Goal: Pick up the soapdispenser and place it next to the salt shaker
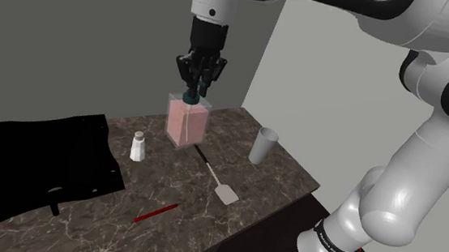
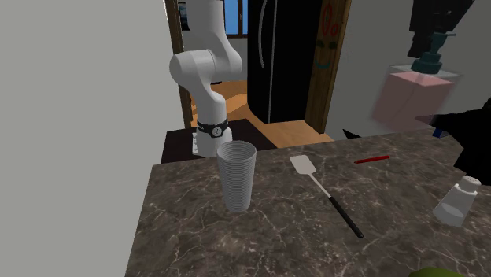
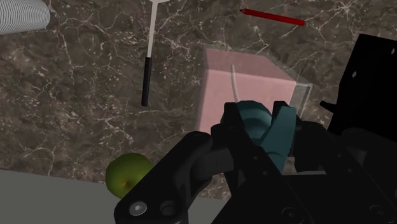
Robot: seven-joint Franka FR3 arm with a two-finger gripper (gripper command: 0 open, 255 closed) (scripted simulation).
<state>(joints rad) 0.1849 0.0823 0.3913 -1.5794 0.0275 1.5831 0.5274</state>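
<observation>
Black jaws clasp the dispenser by its teal pump, hanging it above the counter, near the shaker. Held so high up, it may swing, slip, or topple the shaker when lowered. Its base is hidden from the hand's camera; clearance over the counter is hard to judge.

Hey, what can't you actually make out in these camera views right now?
Green fruit: second exterior view, cut off by the bottom edge.
Soap dispenser pump: wrist view, largely hidden by the gripper clasping it.
Cup: wrist view, cut off by the picture's edge.
</observation>
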